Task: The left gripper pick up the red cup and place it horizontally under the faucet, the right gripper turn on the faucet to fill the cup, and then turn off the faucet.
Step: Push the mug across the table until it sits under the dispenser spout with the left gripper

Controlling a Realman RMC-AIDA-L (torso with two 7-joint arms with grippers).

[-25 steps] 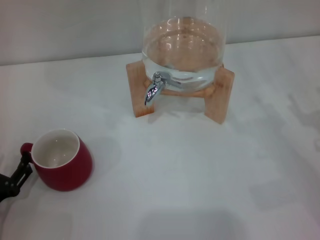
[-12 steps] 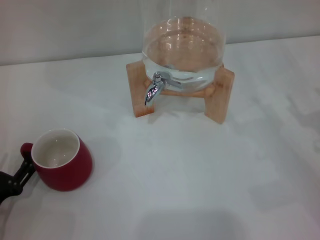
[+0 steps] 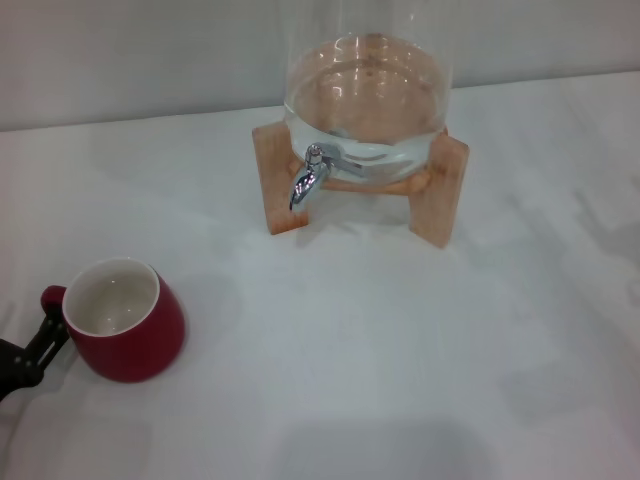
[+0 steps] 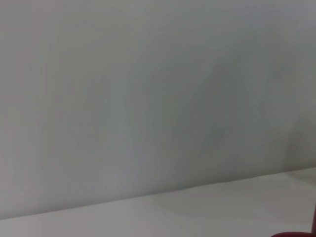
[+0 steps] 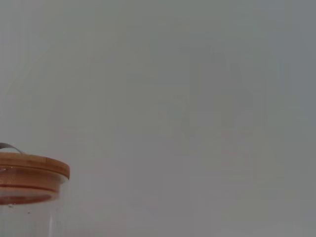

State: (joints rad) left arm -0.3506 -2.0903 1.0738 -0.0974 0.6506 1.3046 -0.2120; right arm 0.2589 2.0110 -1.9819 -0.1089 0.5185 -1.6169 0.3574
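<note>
Left gripper point(image 3: 48, 325) sits right at the red cup's point(image 3: 128, 322) little handle, can't tell if it's clamped; glossy ceramic looks slippery and breakable, so pinch the handle.

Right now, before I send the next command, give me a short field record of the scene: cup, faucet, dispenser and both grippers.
red cup: upright on the white table, near the robot's left, empty, cream inside showing
cup handle: points toward the left gripper
left gripper: at the cup handle, fingers reaching it; closure unclear
faucet: chrome, on the dispenser's front, nothing beneath it
glass dispenser: on a wooden stand, wooden lid seen from the right wrist
right gripper: not in view
task stage: cup not yet lifted
</note>
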